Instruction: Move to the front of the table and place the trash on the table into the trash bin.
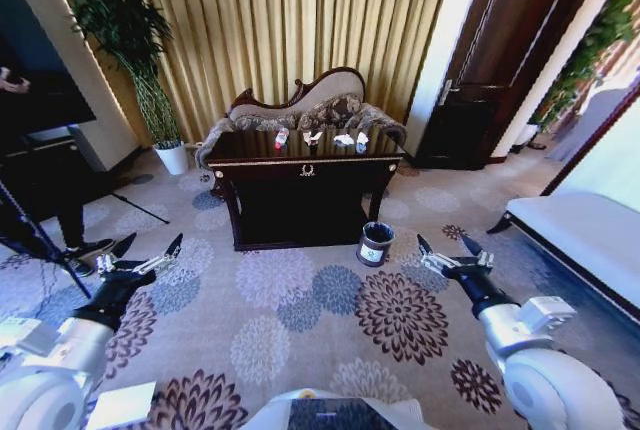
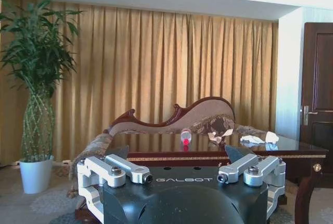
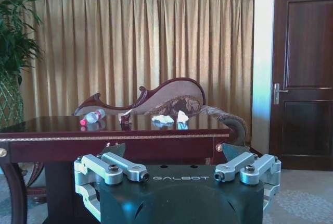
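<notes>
Straight ahead, well beyond both spread grippers, left [image 1: 148, 253] and right [image 1: 449, 249], the trash [image 1: 318, 138] lies on the far table [image 1: 300, 190]; the trash bin [image 1: 375, 244] sits nearer the right one.
</notes>
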